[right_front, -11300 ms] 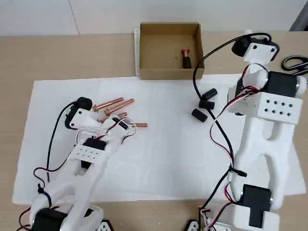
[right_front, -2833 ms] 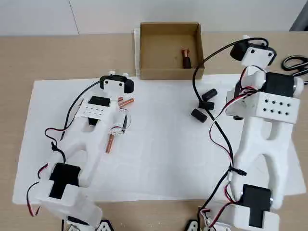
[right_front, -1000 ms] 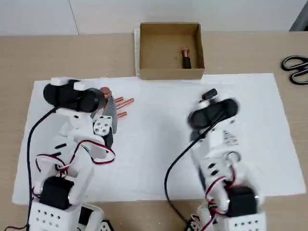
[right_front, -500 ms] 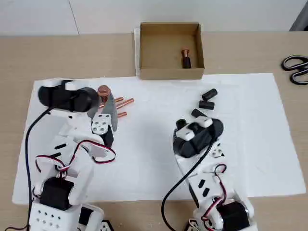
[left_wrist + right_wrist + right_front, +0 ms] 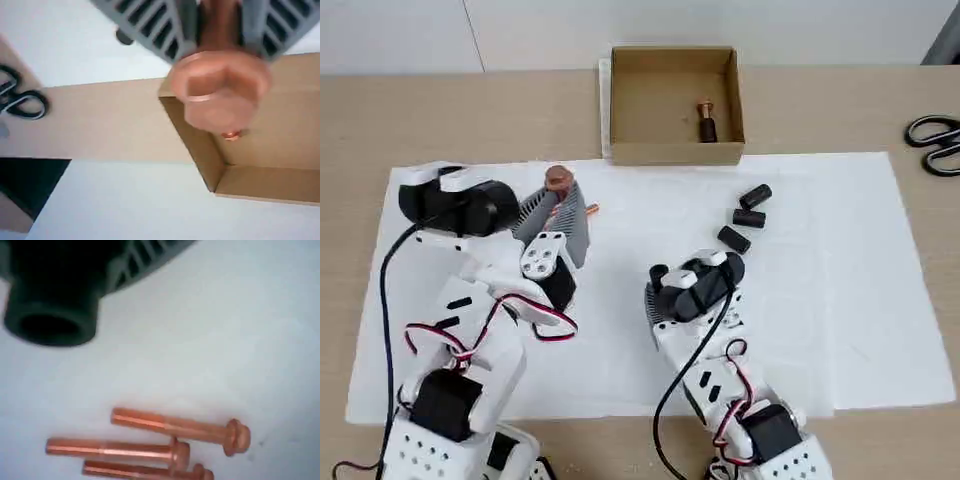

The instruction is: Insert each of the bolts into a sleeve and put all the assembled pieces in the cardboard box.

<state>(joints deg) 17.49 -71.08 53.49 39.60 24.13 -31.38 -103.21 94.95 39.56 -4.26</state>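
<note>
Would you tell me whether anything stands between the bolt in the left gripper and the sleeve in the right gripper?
Nothing visible does; only bare white sheet separates the held bolt from the held sleeve.

Scissors (image 5: 935, 143) partly past the high view's edge; gripped bolt (image 5: 220, 90) blurred.

Shiny copper-coloured metal bolts (image 5: 175, 426), matt black sleeves (image 5: 754, 196), plain cardboard box (image 5: 670, 153)

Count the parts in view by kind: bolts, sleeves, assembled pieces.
Bolts: 4 (3 on the paper, 1 in the left gripper)
Sleeves: 4 (3 on the paper, 1 in the right gripper)
Assembled pieces: 1 (in the cardboard box)
Total: 9
</note>
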